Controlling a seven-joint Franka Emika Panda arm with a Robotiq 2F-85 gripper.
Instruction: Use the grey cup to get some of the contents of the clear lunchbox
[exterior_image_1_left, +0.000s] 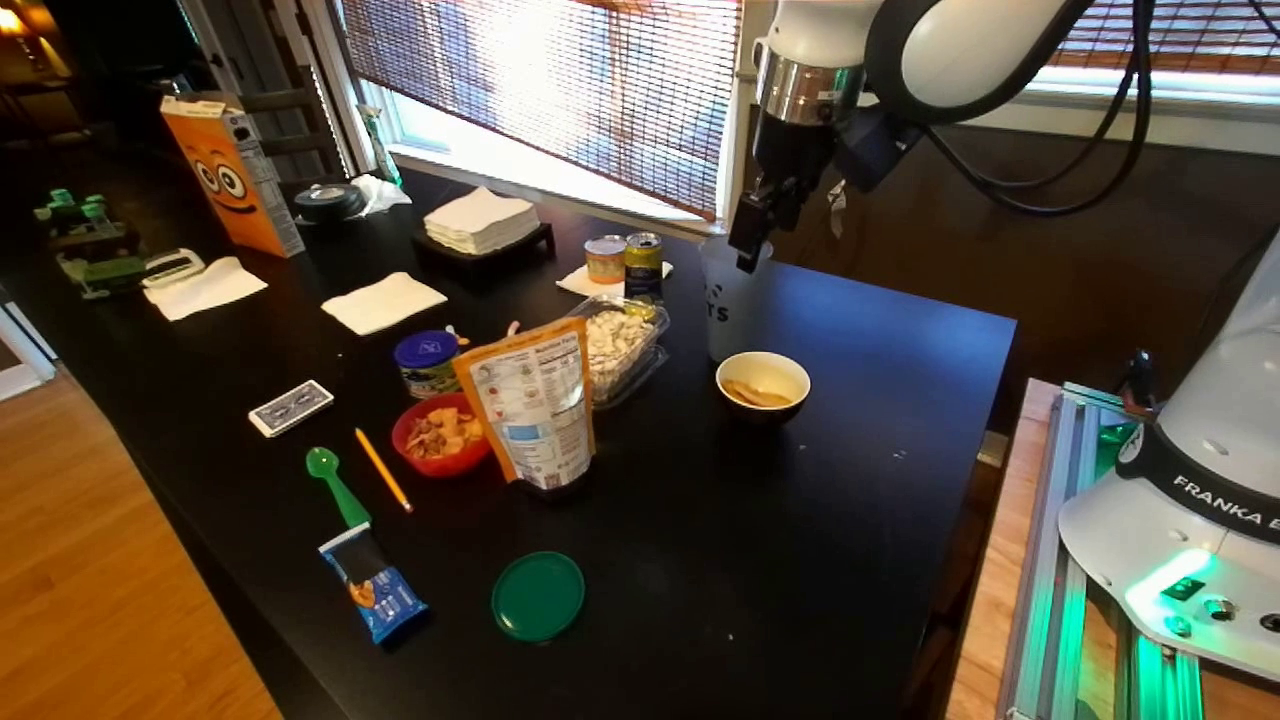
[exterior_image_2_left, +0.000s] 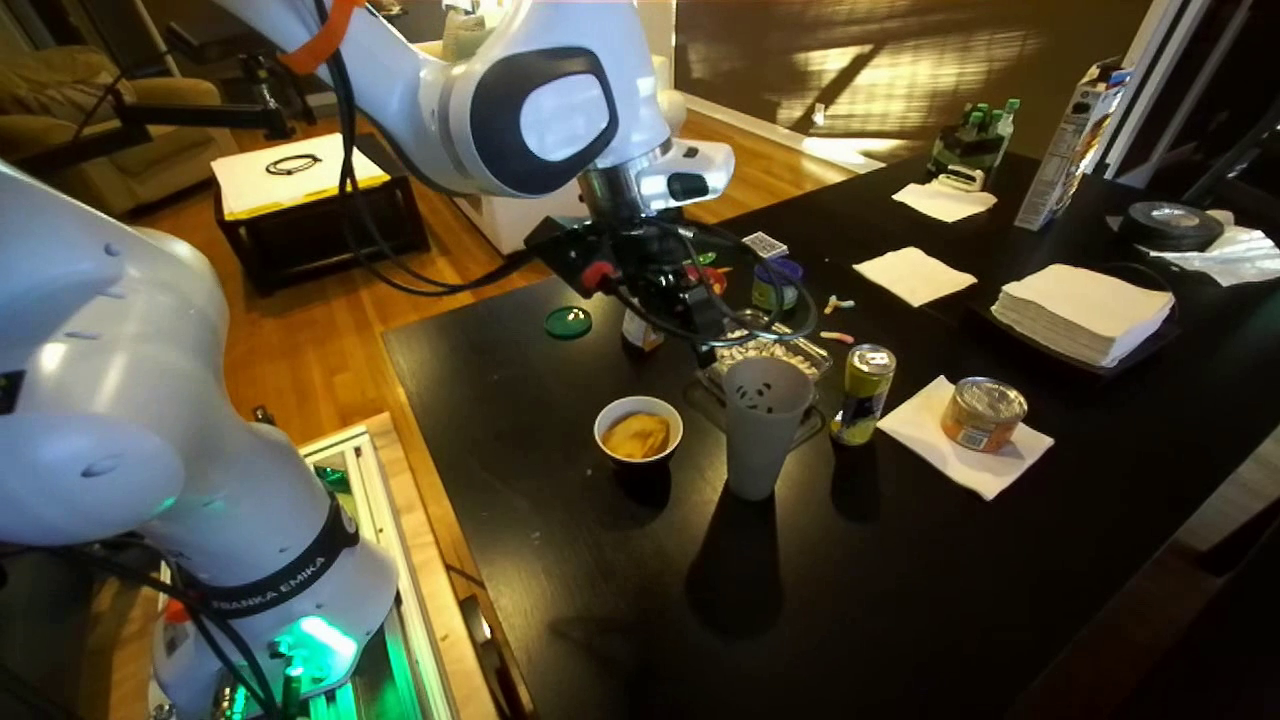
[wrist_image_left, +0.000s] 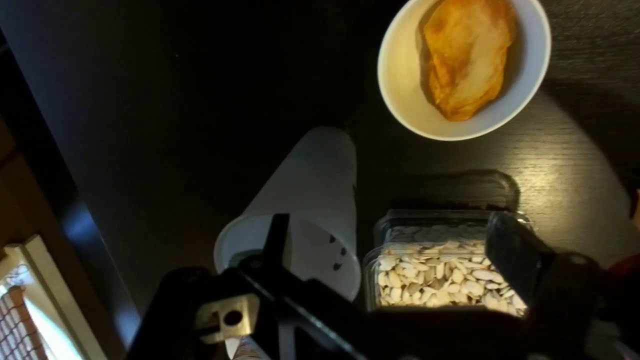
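Note:
The grey cup (exterior_image_1_left: 738, 295) stands upright on the black table, and shows in the exterior view (exterior_image_2_left: 757, 455) and the wrist view (wrist_image_left: 325, 172). Close beside it is the clear lunchbox (wrist_image_left: 371, 282), holding pale flat seeds or slivers; it shows in both exterior views (exterior_image_1_left: 650, 343) (exterior_image_2_left: 822, 362). My gripper (wrist_image_left: 392, 245) is open and empty, its fingers wide apart. In the wrist view one finger overlaps the cup's mouth and the other overlaps the lunchbox's far side. In the exterior views the fingertips (exterior_image_1_left: 748, 245) are about at the height of the cup's rim or slightly above.
A small dark bowl (exterior_image_1_left: 762, 408) with a tan piece inside stands next to the cup. A snack bag (exterior_image_1_left: 535, 410), red bowl (exterior_image_1_left: 440, 465) and blue-lidded jar (exterior_image_1_left: 427, 365) are beside the lunchbox. A tall can (exterior_image_2_left: 864, 390) and short can (exterior_image_2_left: 984, 415) stand beyond the cup.

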